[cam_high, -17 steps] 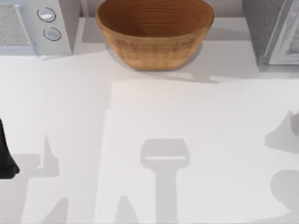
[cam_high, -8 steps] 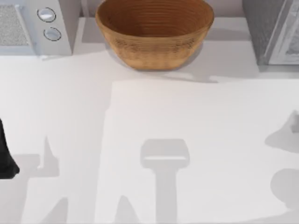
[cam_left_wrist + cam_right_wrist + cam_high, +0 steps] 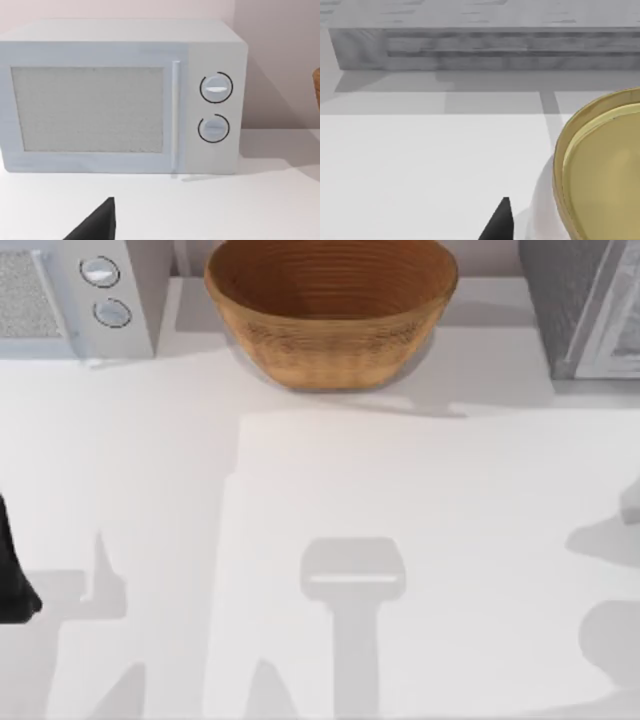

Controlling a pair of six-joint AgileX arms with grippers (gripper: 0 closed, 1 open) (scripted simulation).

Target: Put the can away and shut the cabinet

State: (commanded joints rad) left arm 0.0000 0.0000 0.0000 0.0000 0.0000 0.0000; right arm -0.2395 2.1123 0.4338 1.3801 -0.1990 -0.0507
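One can (image 3: 600, 170) sat right by our right gripper (image 3: 499, 224), on the desk (image 3: 400, 490) near the cabinet (image 3: 485, 47); can't tell if that gripper was open or clenched. We judged the pickup step was in hand; next move needs a firm grasp. Left arm (image 3: 12, 575) idled at desk's left edge, facing the microwave (image 3: 120, 95). Basket (image 3: 330, 310) looked empty.

We're in a kitchen here, rendered and tidy. A white microwave (image 3: 75, 295) with two round dials (image 3: 216, 88) sits at eleven o'clock on the pale desk (image 3: 400, 540). A woven wicker basket (image 3: 330, 310) stands at twelve. At one o'clock, a grey stone-look cabinet (image 3: 575, 305) rises against a plain pinkish wall (image 3: 280, 60).
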